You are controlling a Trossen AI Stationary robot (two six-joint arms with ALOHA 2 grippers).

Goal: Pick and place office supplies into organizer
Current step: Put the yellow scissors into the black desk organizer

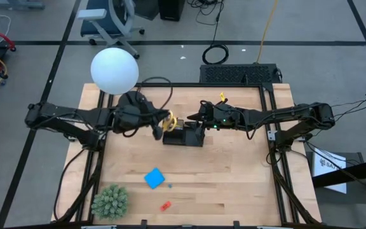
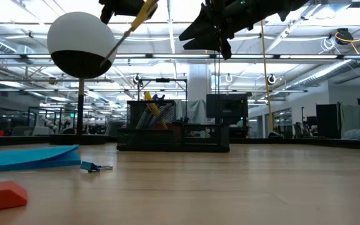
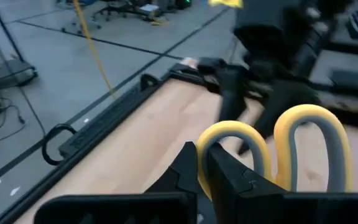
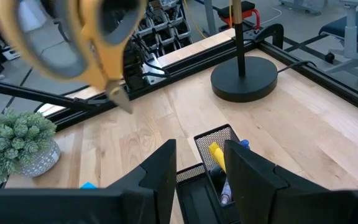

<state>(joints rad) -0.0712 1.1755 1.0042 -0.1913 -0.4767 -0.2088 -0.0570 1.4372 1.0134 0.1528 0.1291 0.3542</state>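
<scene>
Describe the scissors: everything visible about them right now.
The scissors have two yellow loop handles with grey inner lining, plastic by the look, and metal blades tapering to a point. The left pincer holds them in the air, shut on one handle loop. They hang above the table, near the black organizer, touching nothing else. In the low view they slant, high above the organizer. The right pincer waits open over the organizer.

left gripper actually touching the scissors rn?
Touching. In the left wrist view the left gripper is shut on a yellow handle loop of the scissors; the low view shows them hanging from it, well above the organizer.
</scene>
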